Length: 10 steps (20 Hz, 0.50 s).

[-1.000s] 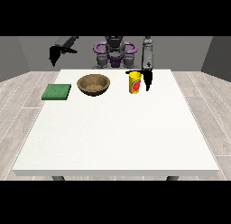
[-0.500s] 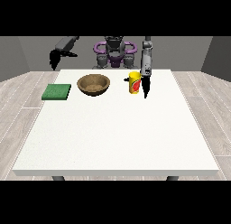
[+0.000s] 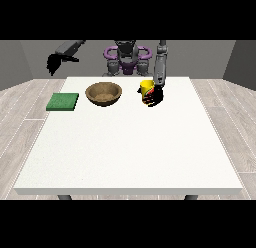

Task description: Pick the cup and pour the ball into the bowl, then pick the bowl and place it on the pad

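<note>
The cup (image 3: 146,91), yellow with a red mark on its side, stands upright on the table (image 3: 130,147) near the far edge, somewhat right of the middle. The hand at the view's right (image 3: 155,96) hangs down from its grey arm (image 3: 160,67) and lies against the cup's right and front side, its black fingers covering part of the cup wall. They seem to be curled round the cup, though the hand is small here and I cannot be sure how far they close. The cup's base looks to be on the table. The ball cannot be made out; the cup's inside is hidden from this angle.

The bowl (image 3: 103,93), brown and round, sits left of the cup near the same far edge, apart from it. The pad (image 3: 63,101), a flat green square, lies close to the table's left edge, just left of the bowl and not touching it.

The hand at the view's left (image 3: 53,63) is held up in the air beyond the far left corner, above and behind the pad, with nothing in it; its fingers point downward, relaxed.
</note>
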Each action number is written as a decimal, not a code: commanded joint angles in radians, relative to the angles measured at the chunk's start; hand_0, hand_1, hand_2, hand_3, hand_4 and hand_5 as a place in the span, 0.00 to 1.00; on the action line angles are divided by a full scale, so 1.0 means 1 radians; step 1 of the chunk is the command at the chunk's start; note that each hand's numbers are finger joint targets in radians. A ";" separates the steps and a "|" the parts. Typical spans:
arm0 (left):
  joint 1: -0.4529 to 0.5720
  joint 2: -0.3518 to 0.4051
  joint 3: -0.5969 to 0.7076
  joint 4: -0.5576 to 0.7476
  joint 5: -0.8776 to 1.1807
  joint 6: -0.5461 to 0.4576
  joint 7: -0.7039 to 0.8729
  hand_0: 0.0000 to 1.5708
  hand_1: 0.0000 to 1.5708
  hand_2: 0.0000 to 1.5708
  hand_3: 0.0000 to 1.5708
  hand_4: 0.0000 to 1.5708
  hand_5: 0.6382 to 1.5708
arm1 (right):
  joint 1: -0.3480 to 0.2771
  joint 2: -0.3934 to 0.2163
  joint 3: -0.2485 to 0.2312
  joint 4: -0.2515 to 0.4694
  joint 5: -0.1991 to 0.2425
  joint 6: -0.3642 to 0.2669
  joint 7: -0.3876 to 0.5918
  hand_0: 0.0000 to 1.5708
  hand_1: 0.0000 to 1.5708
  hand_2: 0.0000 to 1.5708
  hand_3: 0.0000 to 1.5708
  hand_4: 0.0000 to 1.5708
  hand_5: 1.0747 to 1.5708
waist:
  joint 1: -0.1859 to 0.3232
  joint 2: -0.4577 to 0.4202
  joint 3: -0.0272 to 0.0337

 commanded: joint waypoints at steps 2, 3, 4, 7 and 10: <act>-0.007 -0.050 -0.049 0.043 -0.079 0.143 0.093 0.84 0.84 1.00 1.00 0.95 0.65 | -0.003 -0.021 -0.023 0.064 -0.005 0.015 -0.005 0.00 0.00 0.00 0.00 0.00 1.00 | -0.003 -0.040 -0.0197; 0.000 -0.024 -0.046 0.059 -0.072 0.102 0.098 0.84 0.84 1.00 1.00 0.96 0.65 | 0.027 -0.034 -0.021 0.063 -0.019 0.039 0.030 0.00 0.00 0.00 0.00 0.00 1.00 | 0.004 -0.074 -0.0203; -0.020 -0.055 -0.077 0.070 -0.080 0.118 0.109 0.84 0.84 1.00 1.00 0.95 0.66 | -0.040 -0.044 -0.029 0.047 -0.047 0.008 0.120 0.00 0.00 0.00 0.00 0.00 1.00 | 0.018 -0.095 -0.0207; 0.006 0.114 -0.120 0.039 -0.183 0.108 0.257 0.86 0.86 1.00 1.00 0.99 0.72 | 0.053 -0.030 -0.037 0.128 -0.027 0.021 0.083 0.00 0.00 0.00 0.00 0.00 1.00 | 0.064 -0.236 -0.0179; -0.111 0.280 -0.137 0.057 -0.268 0.117 0.421 0.91 0.91 1.00 1.00 1.00 0.73 | 0.033 -0.017 -0.016 0.134 -0.020 0.009 0.116 0.00 0.00 0.00 0.00 0.00 1.00 | 0.064 -0.261 -0.0159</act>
